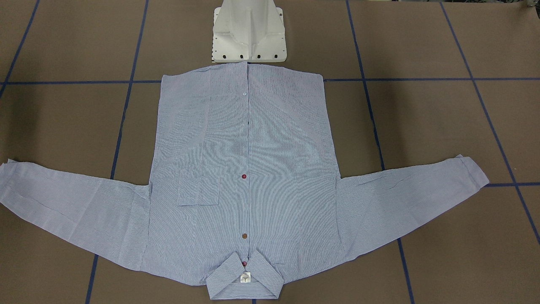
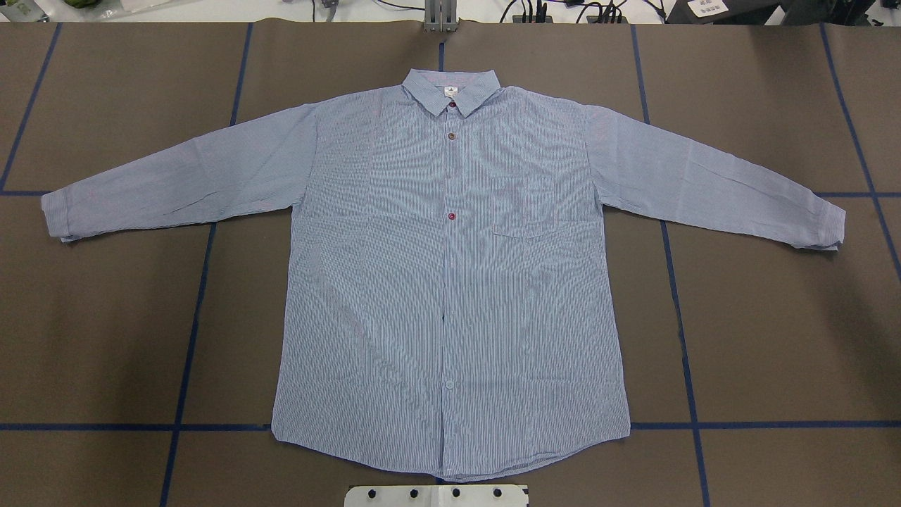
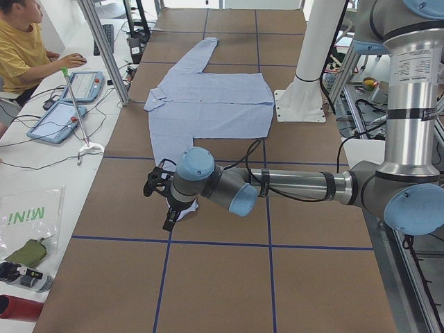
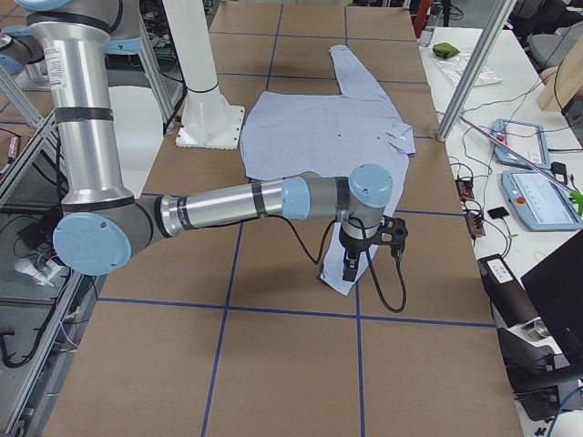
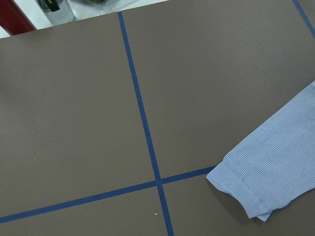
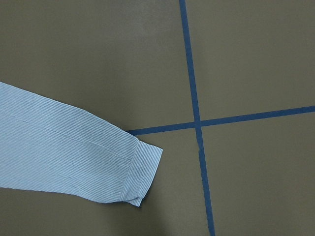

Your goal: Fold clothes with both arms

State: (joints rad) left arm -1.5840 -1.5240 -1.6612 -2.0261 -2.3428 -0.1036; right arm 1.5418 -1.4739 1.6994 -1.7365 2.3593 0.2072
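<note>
Though the left arm (image 3: 298,184) and right arm (image 4: 228,200) both reach over the desk (image 2: 105,317), only the side views show them, so I cannot tell whether the left end effector (image 3: 169,218) or the right end effector (image 4: 347,271) is released or clenched. Between them the shirt (image 2: 450,282) lies flat, front up and buttoned, light blue with fine white stripes, sleeves spread wide. Its collar (image 2: 450,88) carries a small white label (image 2: 449,91); the chest pocket (image 2: 524,204) sits beside a red button (image 2: 451,215). Each end effector hangs over a sleeve end. From the wrist views I get the close detail: the left cuff (image 5: 238,184) and the right cuff (image 6: 142,169), each lying below near a crossing of blue tape lines (image 6: 197,123).
</note>
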